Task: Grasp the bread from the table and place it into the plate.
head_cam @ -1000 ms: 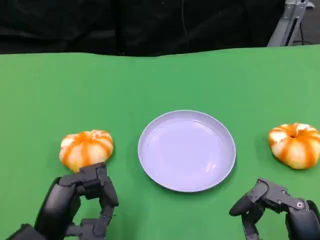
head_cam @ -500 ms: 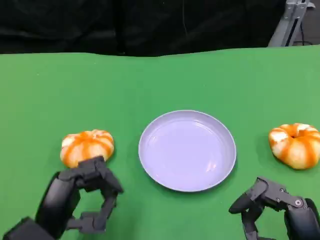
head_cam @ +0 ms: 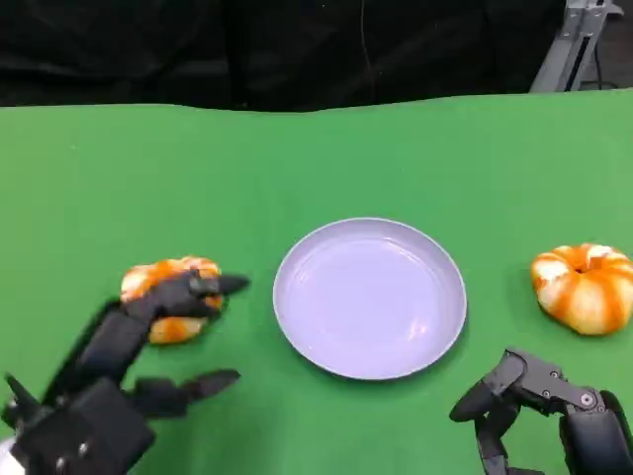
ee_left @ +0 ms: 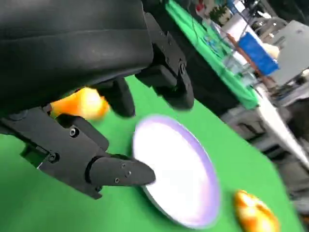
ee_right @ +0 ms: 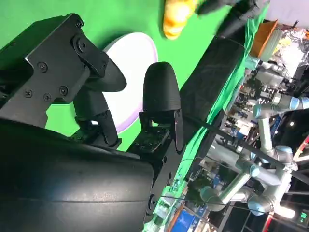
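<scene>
The bread (head_cam: 170, 303) nearest the left hand is a round orange-and-white striped bun lying on the green table (head_cam: 316, 158), to the left of the plate and apart from it, with a strip of bare cloth between the bun and the plate's rim. The left hand (head_cam: 129, 361) reaches over it from the near side with fingers (head_cam: 203, 287) spread wide: the upper ones lie across the top of the bun, while another finger stretches out over the cloth on the near side, clear of it. The hand holds nothing; whether the upper fingers actually touch the crust cannot be told. In the left wrist view the bun (ee_left: 79, 104) shows between the parted fingers, with the plate (ee_left: 176, 174) beyond them.

The plate (head_cam: 370, 298) is lavender, shallow and bare inside, sitting at the middle of the table. A second bun (head_cam: 585, 287) of the same kind lies to the right of the plate, close to the picture's right edge, again with open green between it and the rim. The right hand (head_cam: 539, 411) rests low at the near right corner, nearer the robot than that bun and apart from it, fingers loosely apart and gripping nothing. Behind the table's far edge hangs a black backdrop (head_cam: 297, 49)
</scene>
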Robot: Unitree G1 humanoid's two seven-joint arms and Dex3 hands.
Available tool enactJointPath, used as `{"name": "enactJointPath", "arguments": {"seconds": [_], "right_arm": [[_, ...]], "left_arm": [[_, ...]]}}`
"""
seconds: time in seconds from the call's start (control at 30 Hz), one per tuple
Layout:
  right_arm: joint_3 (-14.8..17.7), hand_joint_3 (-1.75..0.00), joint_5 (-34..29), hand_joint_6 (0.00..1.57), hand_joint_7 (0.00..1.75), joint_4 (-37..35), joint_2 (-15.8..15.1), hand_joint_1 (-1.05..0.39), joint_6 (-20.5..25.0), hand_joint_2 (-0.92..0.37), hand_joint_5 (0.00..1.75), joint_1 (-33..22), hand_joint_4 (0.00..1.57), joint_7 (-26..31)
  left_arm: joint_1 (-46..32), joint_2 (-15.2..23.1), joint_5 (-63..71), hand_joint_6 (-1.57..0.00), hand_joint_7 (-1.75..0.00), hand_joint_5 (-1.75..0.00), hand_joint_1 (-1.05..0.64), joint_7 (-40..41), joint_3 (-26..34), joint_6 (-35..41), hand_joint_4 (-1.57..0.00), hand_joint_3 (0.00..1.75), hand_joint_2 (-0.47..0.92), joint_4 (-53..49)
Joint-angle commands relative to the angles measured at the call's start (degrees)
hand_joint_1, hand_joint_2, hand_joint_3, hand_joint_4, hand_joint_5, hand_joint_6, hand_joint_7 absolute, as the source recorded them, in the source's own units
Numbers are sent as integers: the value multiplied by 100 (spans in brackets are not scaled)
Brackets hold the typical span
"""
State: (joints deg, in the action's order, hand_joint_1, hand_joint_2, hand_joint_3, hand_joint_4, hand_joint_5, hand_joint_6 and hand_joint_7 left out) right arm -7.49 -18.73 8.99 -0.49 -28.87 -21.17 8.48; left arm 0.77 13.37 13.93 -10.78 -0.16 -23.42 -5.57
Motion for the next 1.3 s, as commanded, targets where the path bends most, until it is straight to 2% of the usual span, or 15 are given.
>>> {"name": "enactJointPath", "arguments": {"seconds": [0.03, 0.37, 0.6, 0.87, 1.3], "right_arm": [[-2, -134, 14, 81, 127, 17, -9, 6, 12, -31, 161, 20, 76, 35], [3, -135, 12, 82, 127, 26, -13, 6, 11, -30, 160, 7, 76, 33], [-3, -136, -3, 81, 127, 54, -11, 5, 29, -30, 160, 1, 75, 30], [-15, -135, -16, 82, 127, 72, 7, 5, 24, -30, 159, -8, 76, 46], [-50, -137, -74, 82, 127, 193, 35, 6, 64, -28, 159, -113, 77, 56]], "left_arm": [[182, 350, 445, -31, -9, -78, -49, 47, -28, 471, 0, 6, 92, 335], [341, 666, 827, -24, -3, -55, -54, 105, -159, 740, 0, 2, 92, 448], [560, 930, 1941, -25, -2, -50, -59, 532, -405, 1013, 0, 1, 91, 464], [1049, 1053, 3371, -25, -1, -45, -58, 700, -1048, 1826, 0, 0, 90, 239], [2155, 702, 3849, -25, -1, -44, -59, 665, -2128, 2703, -5, 1, 92, -1461]]}}
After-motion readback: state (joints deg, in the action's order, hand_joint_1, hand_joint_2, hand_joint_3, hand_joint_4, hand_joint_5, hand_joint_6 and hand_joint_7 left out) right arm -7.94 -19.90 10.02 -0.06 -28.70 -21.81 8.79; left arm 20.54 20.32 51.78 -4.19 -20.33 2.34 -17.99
